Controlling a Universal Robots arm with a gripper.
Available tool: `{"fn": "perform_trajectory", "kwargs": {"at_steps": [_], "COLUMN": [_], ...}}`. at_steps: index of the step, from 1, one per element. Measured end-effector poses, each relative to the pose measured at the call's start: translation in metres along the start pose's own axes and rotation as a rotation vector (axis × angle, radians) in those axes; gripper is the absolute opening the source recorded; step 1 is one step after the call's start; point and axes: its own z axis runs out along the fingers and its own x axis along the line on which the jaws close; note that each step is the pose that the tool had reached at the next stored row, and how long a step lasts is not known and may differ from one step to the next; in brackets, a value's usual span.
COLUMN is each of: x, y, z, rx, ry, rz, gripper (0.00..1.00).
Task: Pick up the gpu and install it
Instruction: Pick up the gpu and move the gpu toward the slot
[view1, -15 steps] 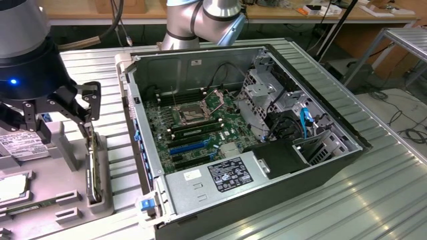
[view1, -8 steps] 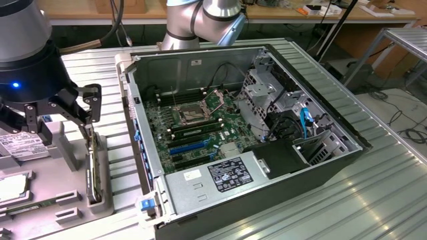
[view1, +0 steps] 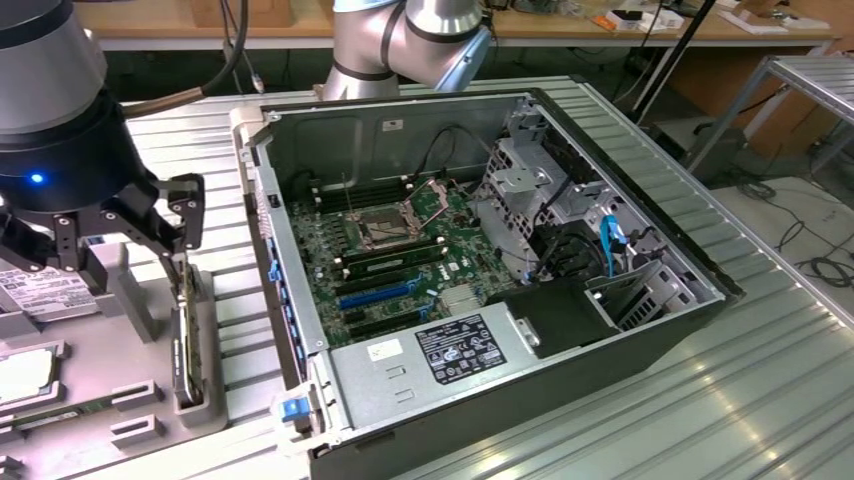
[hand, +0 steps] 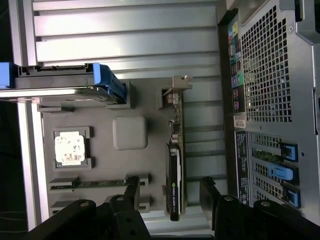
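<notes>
Gripper, jaws wide and empty, hovers over the gpu.
Lower left in the exterior view, it stands on edge in a grey tray, long axis alongside the computer case, bracket away from the fingertips.

The bench is ribbed bare metal with a dull brushed sheen. A holder tray of smooth matt grey plastic carries the gpu, matt black on its face, with a bright silver metal bracket. The computer case is plain grey sheet metal inside, its rear panel perforated, with glossy blue plastic latches. The gripper is matt black.
</notes>
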Motion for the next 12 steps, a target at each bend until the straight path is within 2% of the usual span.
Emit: {"fn": "perform_trajectory", "kwargs": {"at_steps": [12], "x": [0.0002], "y": [-0.0004], "z": [0.0086], "rx": [-0.0001], "ry": [-0.001], "rz": [0.0], "gripper": [0.6]}}
